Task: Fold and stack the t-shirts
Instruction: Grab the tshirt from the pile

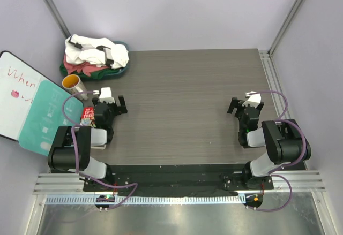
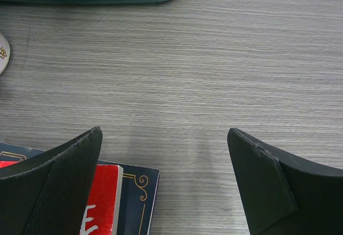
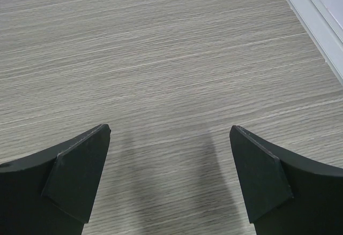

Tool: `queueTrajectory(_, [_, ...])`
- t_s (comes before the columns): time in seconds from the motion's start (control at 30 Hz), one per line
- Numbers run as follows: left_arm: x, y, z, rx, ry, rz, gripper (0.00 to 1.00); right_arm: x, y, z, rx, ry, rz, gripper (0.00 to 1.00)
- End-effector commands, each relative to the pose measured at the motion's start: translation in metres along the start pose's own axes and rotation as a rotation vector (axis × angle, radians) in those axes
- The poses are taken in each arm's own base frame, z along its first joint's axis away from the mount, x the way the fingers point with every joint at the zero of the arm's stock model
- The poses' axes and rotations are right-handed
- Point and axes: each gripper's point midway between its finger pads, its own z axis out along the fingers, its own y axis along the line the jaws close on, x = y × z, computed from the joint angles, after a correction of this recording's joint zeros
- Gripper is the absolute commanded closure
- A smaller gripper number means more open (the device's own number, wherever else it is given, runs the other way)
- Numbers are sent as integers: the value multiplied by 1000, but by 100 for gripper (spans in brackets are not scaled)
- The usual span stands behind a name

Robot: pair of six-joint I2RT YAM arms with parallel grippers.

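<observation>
The grey wood-grain table (image 1: 182, 96) lies bare across its middle. The task's things are all at its far left corner, where the teal basin (image 1: 122, 44) holds the three t-shirts in one crumpled heap. The white t-shirt (image 1: 94, 50) is on top, the salmon-pink t-shirt (image 1: 72, 66) shows beneath on the left, and the dark green t-shirt (image 1: 107, 74) is at the near edge. The heap spreads roughly left to right along the basin, but no single shirt shows a clear long axis. It lies ahead of the left gripper (image 1: 110, 102) and a little to its left, and the basin's dark wall shows at the top of the left wrist view. That arm is plainly the nearer; the right gripper (image 1: 244, 104) sits well apart, across the table. Both sets of fingers are spread wide and hold nothing, with tabletop between them and, at the left gripper, also the corner of two books. My judgement is that the first reach belongs to the left arm, going forward over the rim to the white shirt. To the left stand a whiteboard (image 1: 16, 93) and a teal sheet (image 1: 45, 117). A yellow cup (image 1: 71, 82) stands near the basin, close to that path. A red book on a navy book (image 2: 128, 192) lies just beside the left finger.
</observation>
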Motion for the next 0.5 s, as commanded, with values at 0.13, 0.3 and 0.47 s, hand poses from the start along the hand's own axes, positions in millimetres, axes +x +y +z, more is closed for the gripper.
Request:
queueTrajectory(0.13, [-15,3,2,-13,-62,-2,0,-25,0,6,13,-87,32,0])
queueTrajectory(0.3, [-14,3,2,-13,-64,-1,0,-26,0,7,12,-88,29,0])
queueTrajectory(0.47, [-38,-12,2,73,-50,34,0,-30,22,5,-123,-69,-30,0])
